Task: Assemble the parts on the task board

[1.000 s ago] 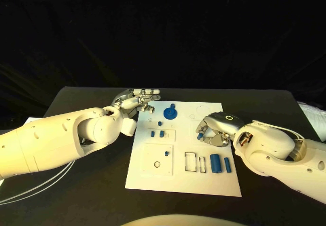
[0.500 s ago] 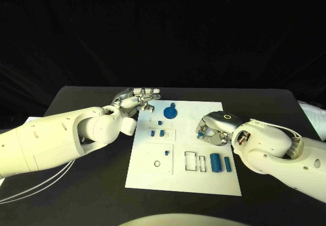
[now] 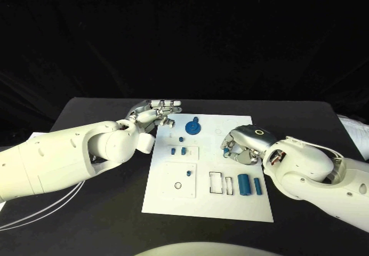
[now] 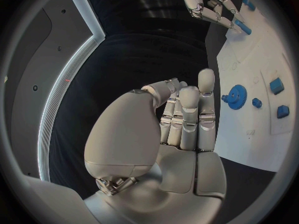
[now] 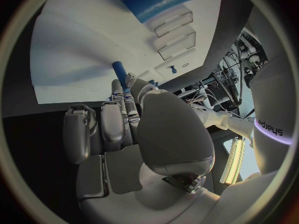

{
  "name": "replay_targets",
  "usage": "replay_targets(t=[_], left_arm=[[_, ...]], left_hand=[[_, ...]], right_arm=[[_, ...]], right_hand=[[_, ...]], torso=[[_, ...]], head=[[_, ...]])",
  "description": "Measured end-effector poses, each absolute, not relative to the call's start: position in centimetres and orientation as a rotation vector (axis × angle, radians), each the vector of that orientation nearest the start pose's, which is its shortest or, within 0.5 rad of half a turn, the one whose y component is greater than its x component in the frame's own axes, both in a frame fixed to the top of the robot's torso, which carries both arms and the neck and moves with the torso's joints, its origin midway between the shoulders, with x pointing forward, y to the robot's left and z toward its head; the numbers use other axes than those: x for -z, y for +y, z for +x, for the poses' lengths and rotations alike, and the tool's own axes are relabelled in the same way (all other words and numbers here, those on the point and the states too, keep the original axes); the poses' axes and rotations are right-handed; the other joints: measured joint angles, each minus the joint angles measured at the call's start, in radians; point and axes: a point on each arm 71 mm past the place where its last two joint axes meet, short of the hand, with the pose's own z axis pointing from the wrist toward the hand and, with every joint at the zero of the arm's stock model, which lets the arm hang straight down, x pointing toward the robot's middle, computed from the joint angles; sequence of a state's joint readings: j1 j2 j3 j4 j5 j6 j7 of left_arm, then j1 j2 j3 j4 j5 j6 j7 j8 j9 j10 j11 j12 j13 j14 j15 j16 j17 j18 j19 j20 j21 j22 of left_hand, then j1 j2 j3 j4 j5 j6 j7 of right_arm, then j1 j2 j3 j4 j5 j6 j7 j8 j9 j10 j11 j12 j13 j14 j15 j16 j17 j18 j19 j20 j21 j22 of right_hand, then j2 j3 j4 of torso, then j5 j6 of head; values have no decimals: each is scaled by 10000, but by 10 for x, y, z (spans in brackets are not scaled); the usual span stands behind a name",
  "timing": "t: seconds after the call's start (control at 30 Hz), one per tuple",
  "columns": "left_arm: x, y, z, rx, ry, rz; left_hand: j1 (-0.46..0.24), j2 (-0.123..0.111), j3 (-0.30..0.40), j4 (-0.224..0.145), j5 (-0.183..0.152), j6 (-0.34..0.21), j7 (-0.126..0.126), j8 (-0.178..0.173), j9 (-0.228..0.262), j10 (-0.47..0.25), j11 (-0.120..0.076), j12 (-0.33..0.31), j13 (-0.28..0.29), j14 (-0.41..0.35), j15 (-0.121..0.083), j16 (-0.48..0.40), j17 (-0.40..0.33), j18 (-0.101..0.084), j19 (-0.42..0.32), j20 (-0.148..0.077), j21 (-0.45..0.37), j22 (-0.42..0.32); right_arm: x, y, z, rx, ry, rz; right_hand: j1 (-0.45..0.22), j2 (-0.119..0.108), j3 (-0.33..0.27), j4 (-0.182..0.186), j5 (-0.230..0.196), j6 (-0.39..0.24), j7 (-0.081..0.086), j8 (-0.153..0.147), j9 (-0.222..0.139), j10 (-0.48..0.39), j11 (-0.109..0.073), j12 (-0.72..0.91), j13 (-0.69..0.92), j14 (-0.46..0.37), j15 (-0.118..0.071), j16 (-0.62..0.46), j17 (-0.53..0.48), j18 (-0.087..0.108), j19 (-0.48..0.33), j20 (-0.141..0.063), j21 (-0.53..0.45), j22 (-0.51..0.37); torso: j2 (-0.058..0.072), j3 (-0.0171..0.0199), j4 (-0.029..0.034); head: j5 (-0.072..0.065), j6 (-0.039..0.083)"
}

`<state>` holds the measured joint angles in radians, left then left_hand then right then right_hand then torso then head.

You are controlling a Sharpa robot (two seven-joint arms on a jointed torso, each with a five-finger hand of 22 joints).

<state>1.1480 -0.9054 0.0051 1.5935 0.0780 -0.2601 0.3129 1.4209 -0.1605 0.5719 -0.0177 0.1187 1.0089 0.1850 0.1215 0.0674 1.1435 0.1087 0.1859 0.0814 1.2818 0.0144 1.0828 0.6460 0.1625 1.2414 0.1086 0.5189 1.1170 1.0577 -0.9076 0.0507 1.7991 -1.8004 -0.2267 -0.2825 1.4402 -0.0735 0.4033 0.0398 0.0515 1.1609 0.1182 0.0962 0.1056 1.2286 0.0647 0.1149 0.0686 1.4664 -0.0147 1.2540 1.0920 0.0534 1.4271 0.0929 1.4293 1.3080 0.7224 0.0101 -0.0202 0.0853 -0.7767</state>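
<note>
The white task board (image 3: 173, 198) lies in the middle of the black table. My right hand (image 3: 245, 144) hovers over the board's right side and pinches a small blue peg (image 3: 226, 154) between thumb and fingers; the same peg (image 5: 119, 69) rises from the fingertips in the right wrist view. My left hand (image 3: 158, 113) stays at the board's far left corner with straight fingers (image 4: 187, 114) and holds nothing. A blue gear (image 3: 193, 127) sits at the far end of the board, just right of the left hand.
Two blue cylinders (image 3: 250, 185) lie side by side at the board's right. Small blue blocks (image 3: 178, 151) sit left of centre, and a tiny blue peg (image 3: 189, 173) stands in the square panel below them. White cables (image 3: 31, 216) trail at the table's near left.
My right hand has shifted only slightly over the board, still holding the blue peg. The left hand has not moved.
</note>
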Motion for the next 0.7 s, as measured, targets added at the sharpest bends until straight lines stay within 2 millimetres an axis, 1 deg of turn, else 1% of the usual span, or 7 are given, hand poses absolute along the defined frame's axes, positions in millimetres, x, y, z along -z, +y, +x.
replay_targets(t=[0.07,0.17,0.27,0.37,0.47,0.53,0.7], left_arm=[[188,218,472,15882,14810,-12815],[188,218,472,15875,14808,-12818],[188,218,472,15877,14810,-12819],[188,218,472,15894,14820,-12815],[188,217,472,15920,14834,-12808],[188,216,472,15933,14841,-12804],[188,215,473,15969,14862,-12796]], left_hand=[[0,0,0,0,0,0,0,0,0,0,0,0,0,0,0,1,0,0,0,0,0,0],[0,0,0,0,0,0,0,0,0,0,0,0,0,0,0,4,0,0,0,0,0,0],[0,0,0,0,0,0,0,0,0,0,0,0,0,0,0,4,0,0,0,0,0,1],[0,0,0,0,0,0,0,0,0,0,0,0,0,0,1,4,1,0,0,0,0,1],[0,0,0,0,0,0,0,0,0,0,0,0,0,1,1,4,1,0,0,0,0,1],[0,0,0,0,0,0,0,0,0,0,0,0,0,1,1,4,1,0,0,0,0,1],[0,0,0,0,0,0,0,0,0,0,0,0,0,1,1,4,1,0,0,0,0,1]], right_arm=[[183,-154,411,-5982,16267,-3985],[172,-145,399,-6515,16006,-4005],[165,-132,388,-7145,15813,-4065],[161,-118,379,-7753,15703,-4120],[160,-106,373,-8231,15648,-4174],[160,-97,369,-8556,15641,-4207],[171,-79,362,-9224,15871,-4209]], right_hand=[[54,52,0,0,-2,0,0,0,0,0,0,-13,-2,0,0,0,15,0,35,-35,0,0],[54,52,40,-39,-11,-1,0,0,-11,0,0,-17,-2,0,0,0,17,-1,35,-35,0,0],[54,52,41,-40,28,-2,0,-1,-23,0,0,-19,-2,0,0,0,16,-1,35,-35,0,-1],[54,52,41,-40,28,-3,0,-2,-23,0,0,-20,-3,0,0,0,16,0,35,-35,0,-1],[55,53,41,-40,28,-4,-1,-5,-45,1,1,-37,-3,0,0,-1,16,0,35,-35,-1,-1],[66,63,41,-40,28,-5,0,-5,-48,1,1,-38,-5,0,1,-1,16,0,34,-35,-1,-1],[66,63,69,-69,28,5,14,-22,-35,1,1,-39,-10,0,1,-1,9,0,34,-34,-1,-2]], torso=[[-3,-3,0],[-7,-9,-1],[-4,-5,-2],[-1,-3,-1],[0,-5,5],[0,-16,12],[0,-24,25]], head=[[12,0],[34,-12],[74,-17],[130,-51],[173,-74],[223,-96],[365,-151]])
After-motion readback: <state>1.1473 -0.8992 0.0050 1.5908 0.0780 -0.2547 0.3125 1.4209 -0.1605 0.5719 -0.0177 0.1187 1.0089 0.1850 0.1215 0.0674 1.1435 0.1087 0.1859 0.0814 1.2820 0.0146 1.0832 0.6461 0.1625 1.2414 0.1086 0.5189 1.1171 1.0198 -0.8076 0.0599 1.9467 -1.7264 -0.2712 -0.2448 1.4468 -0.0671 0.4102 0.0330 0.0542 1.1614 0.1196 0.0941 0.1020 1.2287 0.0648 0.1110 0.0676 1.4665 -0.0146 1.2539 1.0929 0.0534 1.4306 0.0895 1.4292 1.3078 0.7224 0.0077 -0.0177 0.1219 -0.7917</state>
